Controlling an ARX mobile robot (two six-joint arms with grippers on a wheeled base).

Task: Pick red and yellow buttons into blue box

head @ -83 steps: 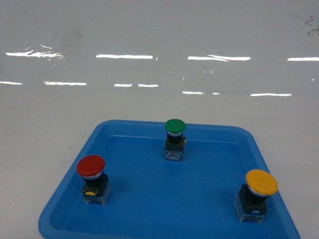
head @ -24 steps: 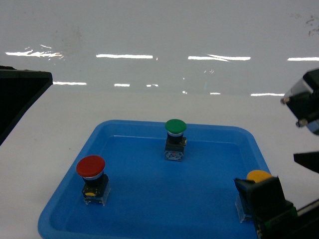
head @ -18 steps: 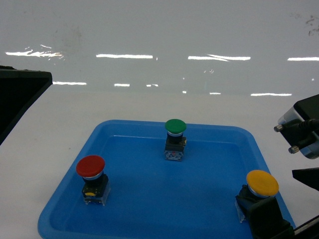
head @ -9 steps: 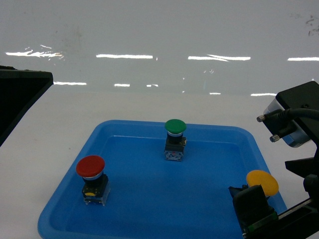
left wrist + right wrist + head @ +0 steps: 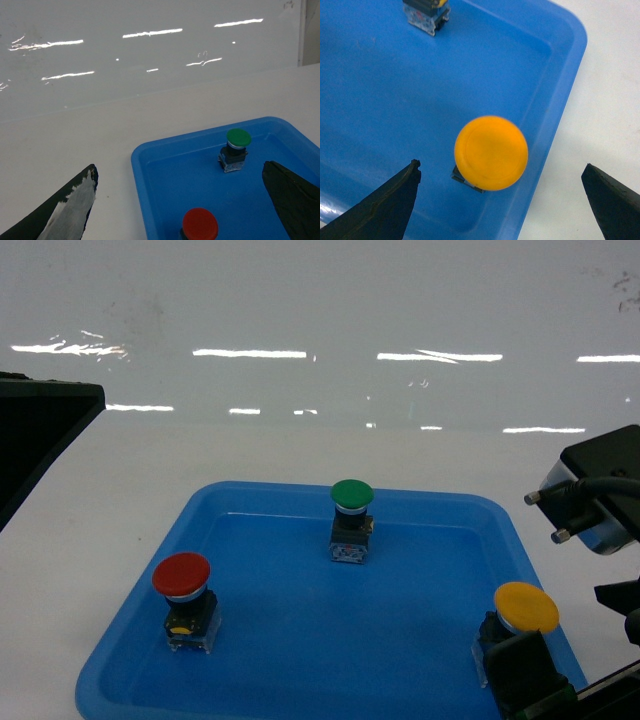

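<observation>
A red button (image 5: 182,575) stands at the front left of a shallow blue tray (image 5: 300,490), and a yellow button (image 5: 526,606) at its front right. The blue box is in view. My right gripper (image 5: 500,165) hangs open above the yellow button (image 5: 491,152), one finger over the tray and the other over the table outside the rim. In the head view its fingers (image 5: 535,675) show low at the right edge. My left gripper (image 5: 179,167) is open, high over the tray's left rim, with the red button (image 5: 200,224) below it.
A green button (image 5: 352,494) stands at the tray's back middle, also seen in the left wrist view as the green button (image 5: 238,137). The tray lies on a white table (image 5: 100,530) before a glossy white wall. A dark part of the left arm (image 5: 40,430) fills the left edge.
The right gripper has shifted down and right, so its finger no longer covers the yellow cap. The left arm and all buttons have stayed put.
</observation>
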